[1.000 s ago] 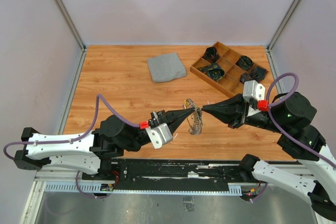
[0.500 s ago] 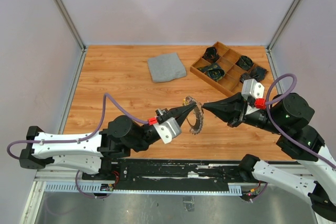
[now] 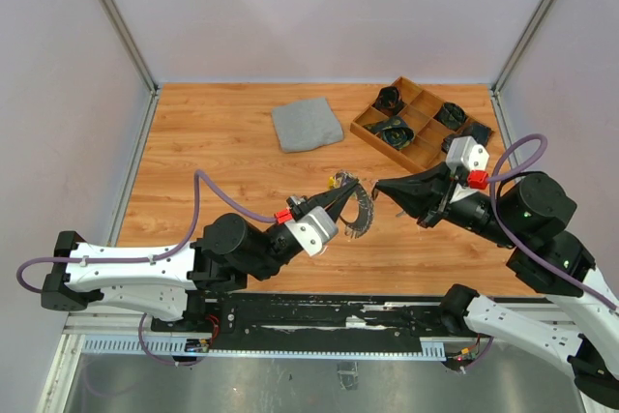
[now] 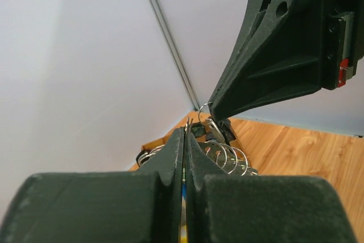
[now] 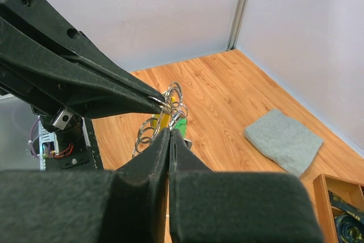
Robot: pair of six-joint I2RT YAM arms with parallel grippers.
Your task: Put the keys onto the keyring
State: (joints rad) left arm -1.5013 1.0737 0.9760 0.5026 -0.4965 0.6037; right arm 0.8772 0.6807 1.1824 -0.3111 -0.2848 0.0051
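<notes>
Swung slightly toward the far edge since a second ago, the left gripper (image 3: 340,195) clamps the coiled silvery keyring (image 3: 362,212) above mid-desk (image 3: 213,152). A wooden compartment tray (image 3: 373,141) in the far right corner holds dark bundles, with a grey cloth (image 3: 307,125) beside it. The right gripper (image 3: 379,187), pinched together, points just beside the ring. Yellow and green keys (image 5: 164,119) dangle from it.

Shiny metal keyring (image 3: 361,212), matt wood table (image 3: 213,152)

Soft, even light from overhead fills my desk (image 3: 222,157), and the shadows on its wood are faint and blurred-edged. The overhead view is sharp throughout. In both wrist views my jaws loom dark and out of focus up close, while the wood beyond stays fairly crisp.
</notes>
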